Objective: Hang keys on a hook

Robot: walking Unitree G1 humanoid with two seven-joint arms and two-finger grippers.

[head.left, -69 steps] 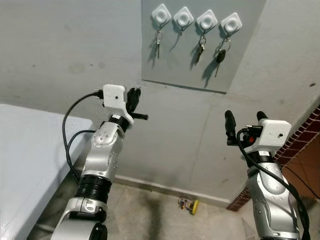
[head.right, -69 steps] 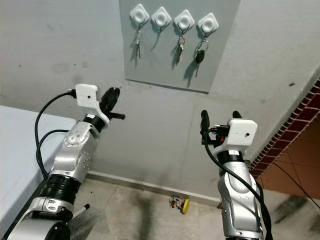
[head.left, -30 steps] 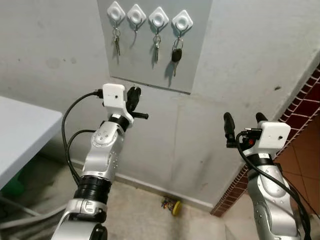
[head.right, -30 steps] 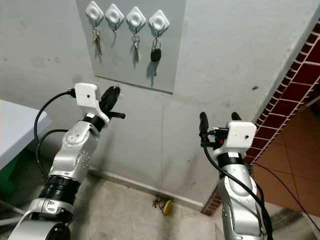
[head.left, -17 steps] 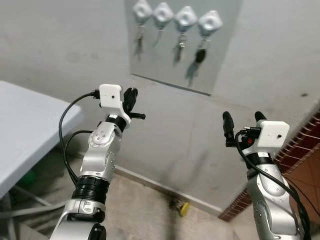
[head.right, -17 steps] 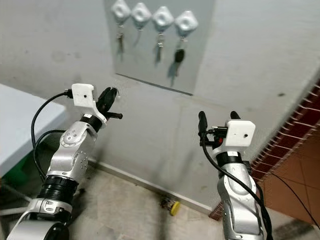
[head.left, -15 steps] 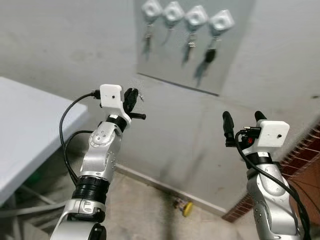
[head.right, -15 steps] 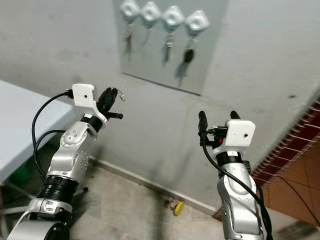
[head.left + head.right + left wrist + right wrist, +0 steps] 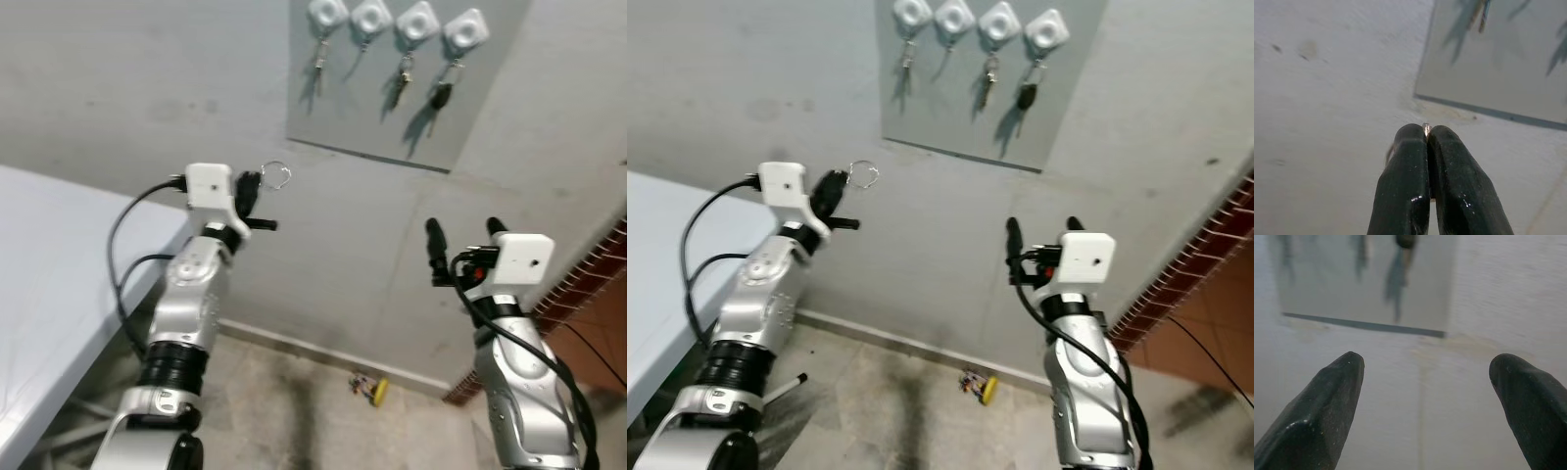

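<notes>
Four white hooks sit in a row on a grey panel (image 9: pixel 392 117) high on the wall. Keys (image 9: pixel 318 54) hang from the first hook, more keys (image 9: pixel 402 83) from the third, and a black car key (image 9: pixel 441 95) from the fourth. The second hook (image 9: pixel 371 15) looks bare. My left gripper (image 9: pixel 257 184) is raised below and left of the panel, shut on a silver key ring (image 9: pixel 277 175) that sticks out to the right of its fingertips. In the left wrist view a sliver of metal (image 9: pixel 1426 128) shows between the closed fingers. My right gripper (image 9: pixel 462 227) is open and holds nothing, lower right of the panel.
A white table (image 9: pixel 59 264) stands on my left against the grey wall. A red brick wall (image 9: pixel 588 284) begins at the right. A small yellow object (image 9: pixel 375 390) lies on the floor at the wall's foot.
The whole picture has swung about as the camera moved. Both arms keep much the same pose. The key ring stands out more clearly to the right of the left fingers.
</notes>
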